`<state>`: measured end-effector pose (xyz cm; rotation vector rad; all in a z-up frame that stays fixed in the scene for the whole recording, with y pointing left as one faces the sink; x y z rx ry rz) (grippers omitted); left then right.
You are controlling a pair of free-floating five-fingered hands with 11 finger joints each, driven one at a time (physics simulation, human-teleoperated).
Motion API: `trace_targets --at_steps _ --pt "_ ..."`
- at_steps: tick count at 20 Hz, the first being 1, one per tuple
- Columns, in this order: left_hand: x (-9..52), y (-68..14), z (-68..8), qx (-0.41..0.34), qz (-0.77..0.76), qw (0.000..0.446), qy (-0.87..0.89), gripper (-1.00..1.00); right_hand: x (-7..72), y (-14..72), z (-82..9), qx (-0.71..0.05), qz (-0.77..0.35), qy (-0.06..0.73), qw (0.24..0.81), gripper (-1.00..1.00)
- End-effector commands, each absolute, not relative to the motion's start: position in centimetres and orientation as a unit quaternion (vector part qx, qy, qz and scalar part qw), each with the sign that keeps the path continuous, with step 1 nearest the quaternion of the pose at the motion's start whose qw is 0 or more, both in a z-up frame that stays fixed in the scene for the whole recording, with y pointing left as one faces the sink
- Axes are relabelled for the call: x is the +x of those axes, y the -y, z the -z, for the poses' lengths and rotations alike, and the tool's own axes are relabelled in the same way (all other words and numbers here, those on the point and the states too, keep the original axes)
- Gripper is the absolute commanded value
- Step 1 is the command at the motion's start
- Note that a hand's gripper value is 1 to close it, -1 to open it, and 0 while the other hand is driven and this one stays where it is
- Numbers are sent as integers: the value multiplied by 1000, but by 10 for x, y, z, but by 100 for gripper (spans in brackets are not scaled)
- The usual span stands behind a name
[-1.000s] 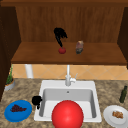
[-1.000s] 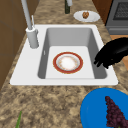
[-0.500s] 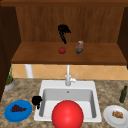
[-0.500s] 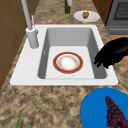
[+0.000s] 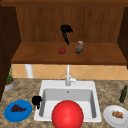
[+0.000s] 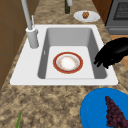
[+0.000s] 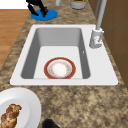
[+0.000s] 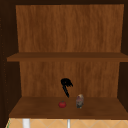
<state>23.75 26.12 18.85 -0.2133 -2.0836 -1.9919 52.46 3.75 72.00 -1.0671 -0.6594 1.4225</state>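
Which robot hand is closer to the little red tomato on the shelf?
The right robot hand. It hovers just above the tomato in the cabinet, not touching it. The left robot hand is far below, at the sink's left edge beside the blue plate.

Tomato [image 5: 62,50] left of jar [image 5: 79,47]
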Motion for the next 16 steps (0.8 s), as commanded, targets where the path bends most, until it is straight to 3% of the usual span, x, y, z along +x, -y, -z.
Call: trace_targets --at_steps 1,6,16 --pt "237 -261 -189 -73 684 125 715 0 517 -41 -727 -437 -627 309 565 -100" --pt "237 -261 -189 -73 684 125 715 0 503 -41 -736 -458 -595 304 587 -100" --pt "237 -261 -189 -73 684 125 715 0 444 -36 -733 -471 -591 345 557 -100"
